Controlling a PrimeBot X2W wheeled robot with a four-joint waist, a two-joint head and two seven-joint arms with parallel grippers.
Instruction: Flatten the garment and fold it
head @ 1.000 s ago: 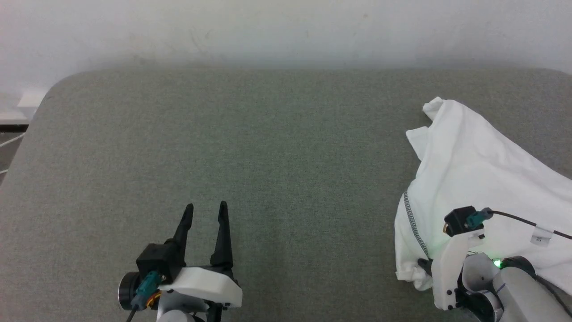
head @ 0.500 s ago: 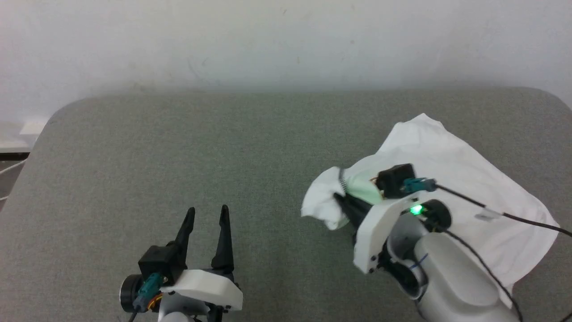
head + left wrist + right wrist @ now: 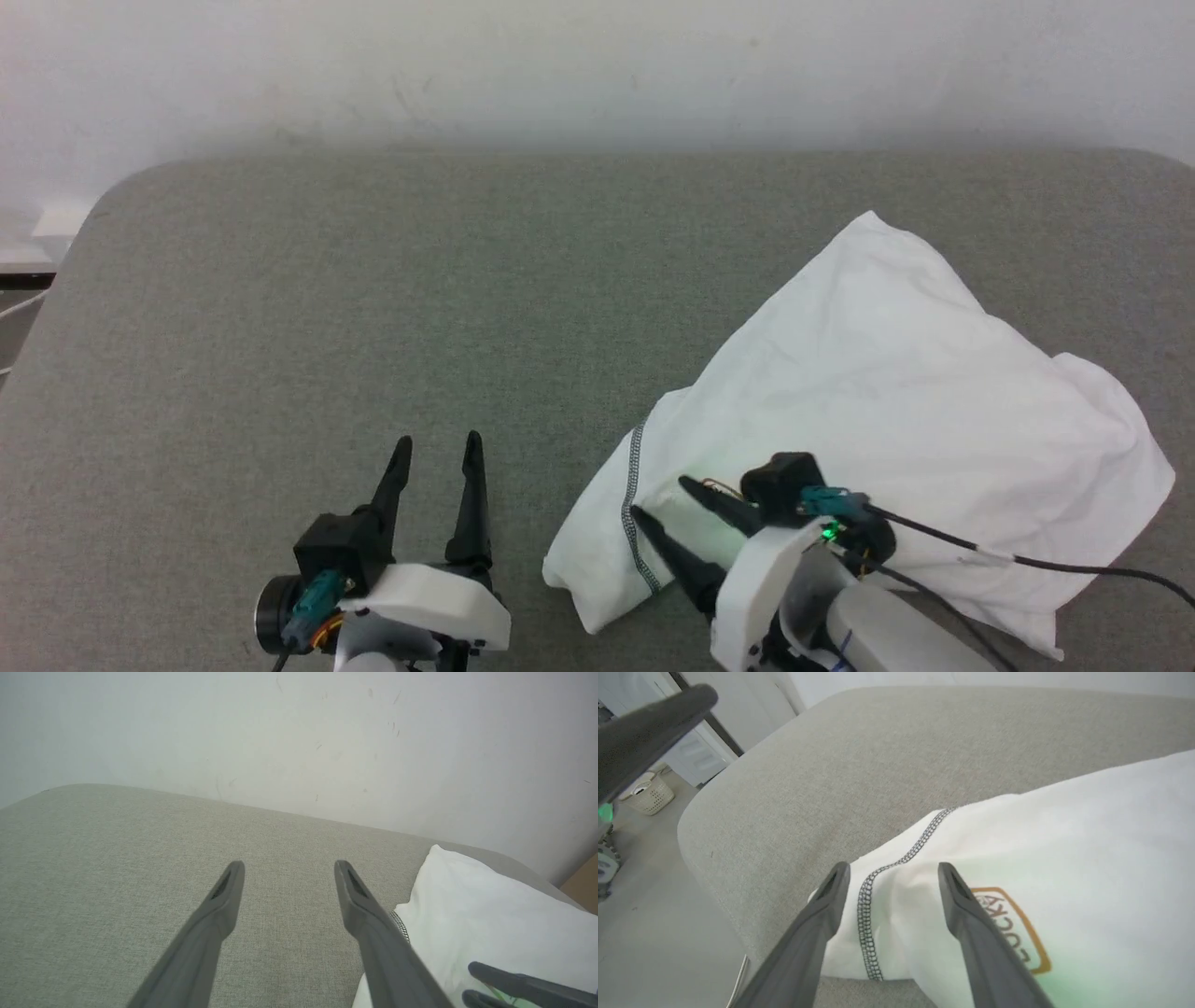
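Your garment (image 3: 887,373) sits bunched at the 4 o'clock part of the bench (image 3: 373,308) in the head view. Its long axis runs roughly from 8 o'clock to 2 o'clock, and a grey-stitched seam (image 3: 635,504) marks the 8 o'clock end. Your right gripper (image 3: 662,497) is right there: its fingers are spread apart and hold nothing. They point toward 10 o'clock, with the seam between them in the right wrist view and the logo patch (image 3: 1013,928) just beside the right-hand finger (whether the tips touch the cloth I cannot tell). Your left gripper (image 3: 439,439) hovers over bare bench with its fingers apart and empty, and the nearest fold is at its 3 o'clock, close by. So the right arm is on the cloth and is the nearer one for the seam corner. I judge you'll want to spread the cloth toward 10 o'clock, where the bench lies bare up to the wall (image 3: 560,65). Mind the near edge: in the right wrist view the seam corner lies close to it, with floor beyond.
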